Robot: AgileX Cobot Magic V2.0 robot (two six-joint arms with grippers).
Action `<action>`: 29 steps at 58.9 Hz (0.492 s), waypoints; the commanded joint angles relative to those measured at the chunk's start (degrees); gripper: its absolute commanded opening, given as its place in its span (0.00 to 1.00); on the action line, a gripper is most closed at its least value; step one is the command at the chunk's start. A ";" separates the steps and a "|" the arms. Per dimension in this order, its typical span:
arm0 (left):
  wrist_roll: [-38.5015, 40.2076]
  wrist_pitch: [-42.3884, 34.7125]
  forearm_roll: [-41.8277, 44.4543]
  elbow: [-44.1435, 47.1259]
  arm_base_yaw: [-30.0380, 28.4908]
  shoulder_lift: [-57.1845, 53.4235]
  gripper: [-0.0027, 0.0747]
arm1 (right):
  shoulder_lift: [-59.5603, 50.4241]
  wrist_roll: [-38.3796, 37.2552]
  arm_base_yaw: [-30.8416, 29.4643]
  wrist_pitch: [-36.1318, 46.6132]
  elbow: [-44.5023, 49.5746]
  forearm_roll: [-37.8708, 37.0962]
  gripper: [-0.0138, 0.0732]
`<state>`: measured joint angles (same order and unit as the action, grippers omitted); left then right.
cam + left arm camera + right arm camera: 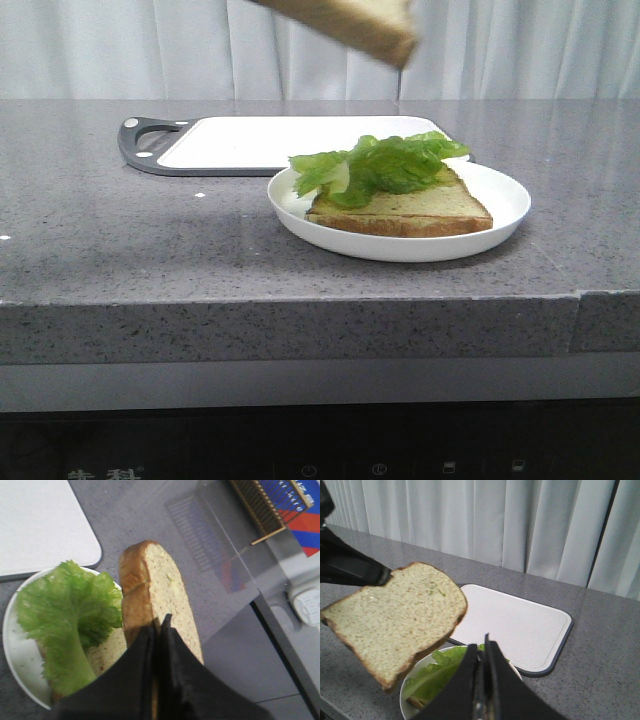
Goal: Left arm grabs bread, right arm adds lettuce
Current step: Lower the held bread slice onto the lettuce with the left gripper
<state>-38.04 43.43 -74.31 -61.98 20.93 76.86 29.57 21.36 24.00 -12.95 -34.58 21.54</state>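
The bread (pixel 350 22) hangs in the air above the plate (pixel 500 205), only its lower edge showing at the top of the front view. My left gripper (pixel 159 625) is shut on the bread (pixel 160 590), pinching its edge. In the right wrist view the bread (pixel 395 620) floats tilted, with a left finger (pixel 355 570) on its corner. The lettuce (pixel 385 165) lies on a thinner slice (pixel 420 212) in the plate. My right gripper (pixel 481 647) is shut and empty, above the lettuce (pixel 432 677) and plate rim (pixel 407 700).
A white cutting board (pixel 270 140) with a dark rim lies behind the plate on the grey stone counter. The counter's front edge (pixel 300 300) is close to the plate. White curtains (pixel 485 520) hang behind. A wooden rack (pixel 260 505) and boxes stand off the counter's side.
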 commanded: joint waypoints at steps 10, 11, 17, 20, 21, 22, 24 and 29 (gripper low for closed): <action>-5.66 8.34 -14.86 -6.76 0.46 13.27 0.01 | -0.03 0.05 0.02 2.46 -1.45 -1.00 0.10; -5.66 8.73 -15.33 -7.12 0.46 14.01 0.01 | -0.03 0.05 0.02 2.46 -1.45 -1.00 0.10; -5.75 11.20 -17.47 -9.38 0.56 19.32 0.01 | -0.03 0.05 0.02 2.52 -1.45 -1.06 0.10; -5.75 11.29 -17.84 -9.85 0.56 20.77 0.01 | -0.03 0.05 0.02 2.52 -1.45 -1.28 0.10; -5.75 11.29 -17.84 -9.97 0.56 21.13 0.01 | -0.03 0.05 0.02 2.52 -1.45 -1.36 0.10; -5.75 11.17 -17.96 -9.97 0.56 21.58 0.01 | -0.03 0.05 0.02 2.52 -1.45 -1.42 0.10; -5.75 10.93 -17.96 -9.97 0.56 22.06 0.01 | -0.03 0.05 0.02 2.52 -1.45 -1.47 0.10; -5.75 10.51 -17.85 -9.97 0.56 22.80 0.01 | -0.03 0.05 0.02 2.52 -1.45 -1.47 0.10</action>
<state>-43.58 51.86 -87.81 -69.92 21.02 101.81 29.57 21.36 24.00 -14.65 -34.50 20.49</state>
